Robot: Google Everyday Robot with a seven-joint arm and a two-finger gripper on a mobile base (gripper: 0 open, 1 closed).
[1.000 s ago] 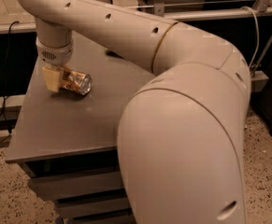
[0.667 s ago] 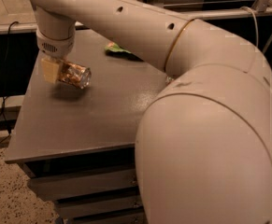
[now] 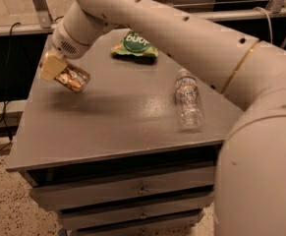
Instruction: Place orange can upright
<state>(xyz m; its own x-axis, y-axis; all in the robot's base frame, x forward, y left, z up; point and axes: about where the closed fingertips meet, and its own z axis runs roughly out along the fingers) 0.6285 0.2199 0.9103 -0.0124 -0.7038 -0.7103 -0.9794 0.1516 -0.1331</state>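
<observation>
The orange can is held tilted, nearly on its side, a little above the left part of the grey table. It has an orange-brown mottled label. My gripper is at the can's upper left end, and its yellowish fingers are closed on the can. The white arm reaches in from the lower right, over the table's right edge.
A clear plastic bottle lies on its side at the table's right. A green snack bag lies at the back middle. The table's front has drawers. The left edge of the table is just left of the can.
The arm has swung back and lifted the can off the table. The can now hangs tilted above the left part of the table, and the bottle and the bag have come into view.
</observation>
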